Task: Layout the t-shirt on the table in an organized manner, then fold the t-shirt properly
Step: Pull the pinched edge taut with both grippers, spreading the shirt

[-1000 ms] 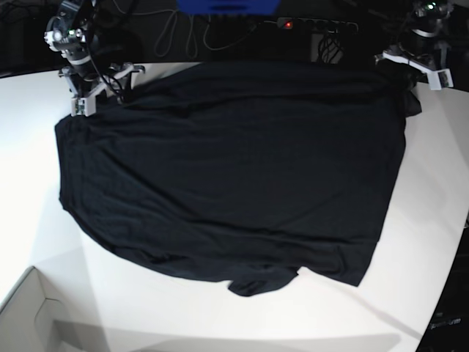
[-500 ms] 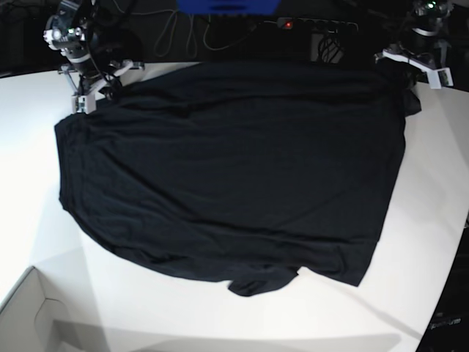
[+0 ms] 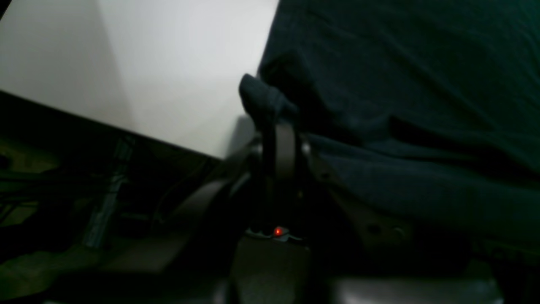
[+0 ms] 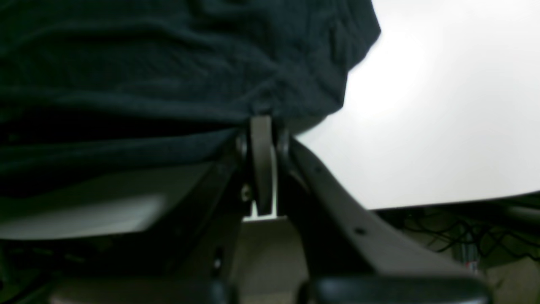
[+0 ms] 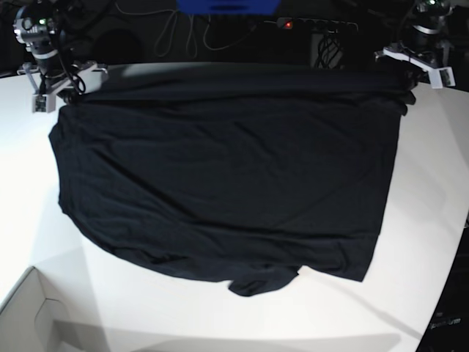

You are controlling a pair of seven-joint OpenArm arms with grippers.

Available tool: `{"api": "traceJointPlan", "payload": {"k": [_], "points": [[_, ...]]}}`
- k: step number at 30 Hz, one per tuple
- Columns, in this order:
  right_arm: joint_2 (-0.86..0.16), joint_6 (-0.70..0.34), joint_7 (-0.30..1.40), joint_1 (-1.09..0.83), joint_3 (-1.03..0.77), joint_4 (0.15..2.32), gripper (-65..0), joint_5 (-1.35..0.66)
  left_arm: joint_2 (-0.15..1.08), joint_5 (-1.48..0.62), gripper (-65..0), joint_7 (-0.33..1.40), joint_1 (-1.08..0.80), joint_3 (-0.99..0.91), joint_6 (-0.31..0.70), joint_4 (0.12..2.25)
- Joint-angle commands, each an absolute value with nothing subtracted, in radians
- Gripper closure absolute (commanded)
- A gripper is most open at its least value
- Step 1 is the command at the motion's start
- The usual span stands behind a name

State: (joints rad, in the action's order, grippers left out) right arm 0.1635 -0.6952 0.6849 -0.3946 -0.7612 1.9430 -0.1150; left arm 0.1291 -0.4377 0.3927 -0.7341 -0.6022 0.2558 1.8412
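The black t-shirt (image 5: 227, 169) lies spread flat on the white table (image 5: 37, 191), its far edge pulled taut between my two grippers. My right gripper (image 5: 62, 94) is at the shirt's far left corner. In the right wrist view it (image 4: 261, 118) is shut on the shirt's edge (image 4: 147, 63), over the table (image 4: 443, 105). My left gripper (image 5: 407, 84) is at the far right corner. In the left wrist view it (image 3: 270, 114) is shut on a bunched fold of the shirt (image 3: 400, 84), by the table's edge (image 3: 168, 63). A small folded bit (image 5: 260, 282) sticks out at the near edge.
A white box corner (image 5: 22, 315) sits at the near left. Behind the table's far edge are a power strip with a red light (image 5: 315, 24), cables (image 5: 183, 33) and a blue object (image 5: 227, 6). The table's curved edge (image 5: 451, 279) runs down the right side.
My right gripper has moved outward to the left with the shirt corner. The far edge is now stretched straight and flatter. My left gripper has stayed nearly still.
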Motion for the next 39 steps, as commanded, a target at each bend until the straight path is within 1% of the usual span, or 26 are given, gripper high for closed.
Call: {"api": "traceJointPlan", "payload": {"k": [1, 7, 12, 17, 21, 24, 25, 27, 29, 31, 33, 35, 37, 39], "points": [[0.157, -0.698, 0.662, -0.395, -0.777, 1.962, 0.0, -0.128, 0.136, -0.443, 0.0, 0.369, -0.754, -0.611, 0.255, 1.859], [0.157, -0.698, 0.662, -0.398, -0.822, 1.962, 0.0, -0.206, 0.136, -0.443, 0.0, 0.369, -0.800, -0.608, 0.255, 1.923], [0.157, -0.698, 0.662, -0.401, -0.825, 1.962, 0.0, -0.213, 0.097, -0.443, 0.0, 0.369, -0.840, -0.610, 0.255, 1.972], [0.157, -0.698, 0.662, -0.406, -0.822, 1.962, 0.0, -0.208, 0.096, -0.443, 0.0, 0.369, -0.863, -0.604, 0.255, 1.971], [0.157, -0.698, 0.662, -0.447, -0.776, 1.959, 0.0, -0.206, 0.096, -0.443, 0.0, 0.369, -0.866, -0.604, 0.255, 1.968], [0.157, -0.698, 0.662, -0.492, -0.690, 1.960, -0.7, -0.205, 0.087, -0.443, 0.0, 0.369, -0.866, -0.604, 0.255, 1.968], [0.157, -0.698, 0.662, -0.498, -0.670, 1.960, -2.7, -0.205, 0.079, -0.443, 0.0, 0.369, -0.866, -0.604, 0.255, 1.968], [0.157, -0.698, 0.662, -0.510, -0.630, 1.960, -9.1, -0.182, 0.071, -0.443, 0.0, 0.369, -0.868, -0.605, 0.255, 1.971], [0.157, -0.698, 0.664, -0.510, -0.584, 1.956, -16.9, -0.128, 0.070, -0.443, 0.0, 0.369, -0.868, -0.604, 0.255, 1.971], [0.157, -0.698, 0.671, -0.507, -0.552, 1.954, -26.0, -0.067, 0.070, -0.443, 0.0, 0.369, -0.868, -0.604, 0.255, 1.971], [0.157, -0.698, 0.700, -0.501, -0.533, 1.952, -34.9, -0.038, 0.070, -0.443, 0.0, 0.369, -0.868, -0.604, 0.255, 1.969], [0.157, -0.698, 0.727, -0.493, -0.519, 1.951, -42.5, -0.035, 0.070, -0.443, 0.0, 0.369, -0.868, -0.604, 0.255, 1.968], [0.157, -0.698, 0.743, -0.470, -0.518, 1.940, -46.4, -0.030, 0.070, -0.443, 0.0, 0.369, -0.868, -0.604, 0.255, 1.968], [0.157, -0.698, 0.754, -0.455, -0.521, 1.917, -47.9, -0.030, 0.070, -0.443, 0.0, 0.369, -0.868, -0.604, 0.255, 1.968]]}}
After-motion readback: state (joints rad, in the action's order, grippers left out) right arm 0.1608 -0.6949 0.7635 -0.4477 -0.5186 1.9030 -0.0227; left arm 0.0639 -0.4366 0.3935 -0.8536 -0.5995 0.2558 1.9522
